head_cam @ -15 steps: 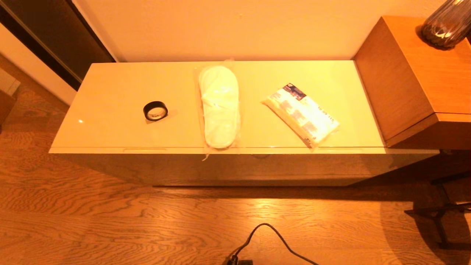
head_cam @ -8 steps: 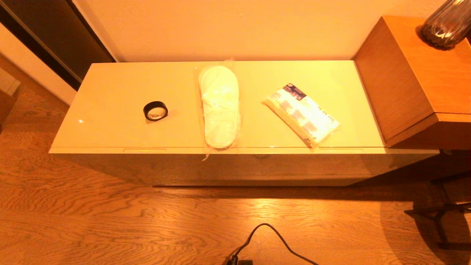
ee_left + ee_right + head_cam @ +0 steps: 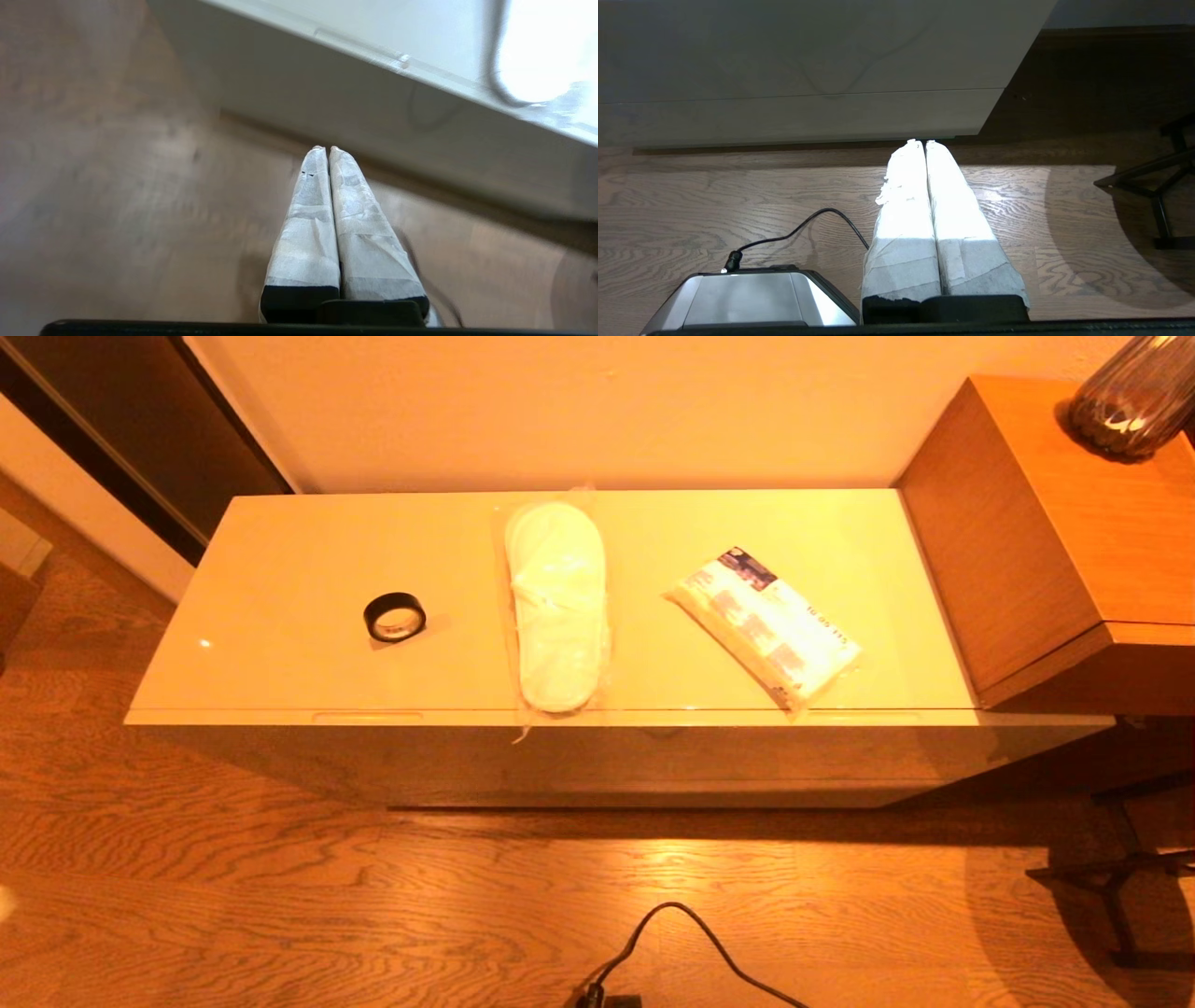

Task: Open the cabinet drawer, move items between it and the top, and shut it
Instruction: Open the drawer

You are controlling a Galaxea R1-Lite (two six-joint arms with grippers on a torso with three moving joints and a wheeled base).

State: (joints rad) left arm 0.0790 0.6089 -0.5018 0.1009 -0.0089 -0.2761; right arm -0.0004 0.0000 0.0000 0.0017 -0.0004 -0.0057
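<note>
Drawer front of the low cream cabinet sits flush and closed beneath the top, plain and handleless, facing the wooden floor. Nearest of all, a black cable curls over the floor at about 6 o'clock from the cabinet.

Neither arm shows from the head camera. Seen from its wrist, the left pincer hangs low over the floor in front of the cabinet, its two paper-wrapped fingers pressed together, holding nothing. The right pincer is likewise closed and empty, low over the floor, tips aimed at the cabinet's lower edge near its corner, with a grey metal housing just beside it.

Above the drawer lies the top, glossy and long. Three items rest on it, well apart from one another. At 9 o'clock from the centre is the black tape ring, lying flat. At the centre are the white slippers in a clear bag, lengthwise from front to back, the bag's near end reaching over the front edge. At 3 o'clock is the white packet with blue print, lying diagonally.

Farther off, at 2 o'clock, stands a taller brown wooden cabinet touching the low one, with a dark vase on it.
</note>
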